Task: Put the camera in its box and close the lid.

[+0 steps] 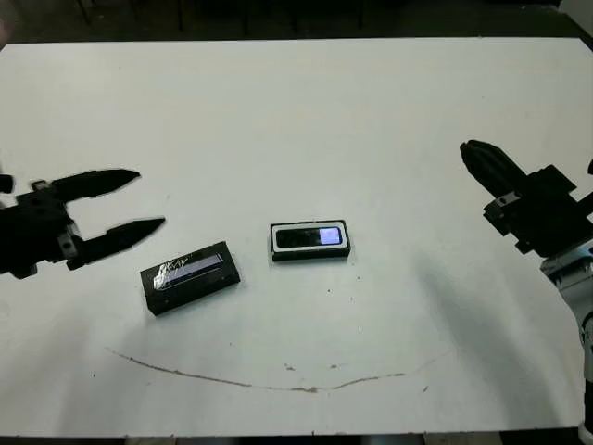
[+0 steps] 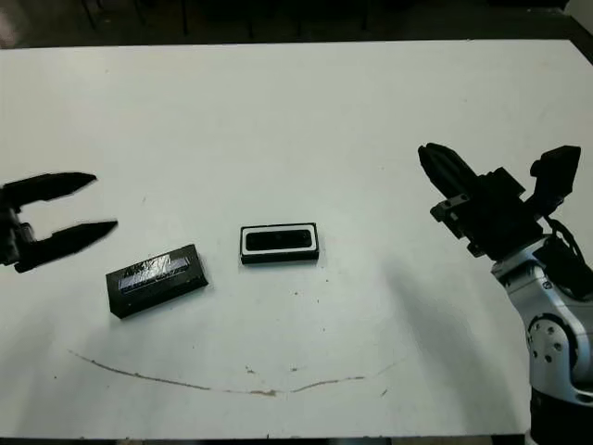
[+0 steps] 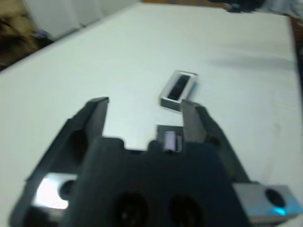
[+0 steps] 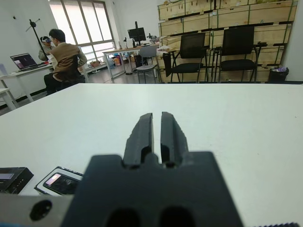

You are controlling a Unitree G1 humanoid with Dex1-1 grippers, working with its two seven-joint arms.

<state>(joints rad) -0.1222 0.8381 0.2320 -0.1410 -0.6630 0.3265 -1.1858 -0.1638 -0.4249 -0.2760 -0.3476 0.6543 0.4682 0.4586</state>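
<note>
The camera point(image 1: 309, 238), a slim black slab with a bluish-white screen, lies inside the box point(image 1: 310, 256), a shallow tray with black walls and white lining near the table's middle. Just left of it rests the lid point(image 1: 190, 276), black with a silvery stripe and white print, apart from the box. My left gripper point(image 1: 151, 197) hovers open to the left of the lid and holds nothing. Off to the right, well away from the box, my right gripper point(image 1: 468, 153) is shut and empty. The right wrist view shows the box point(image 4: 59, 182) and the lid point(image 4: 12, 177) low beside the gripper body.
A thin brown scuff line point(image 1: 278, 382) curves across the white table point(image 1: 296, 111) near its front edge. Beyond the table's far side, in the right wrist view, a person point(image 4: 64, 61) sits at a desk, and black chairs point(image 4: 189, 52) stand by wooden crates.
</note>
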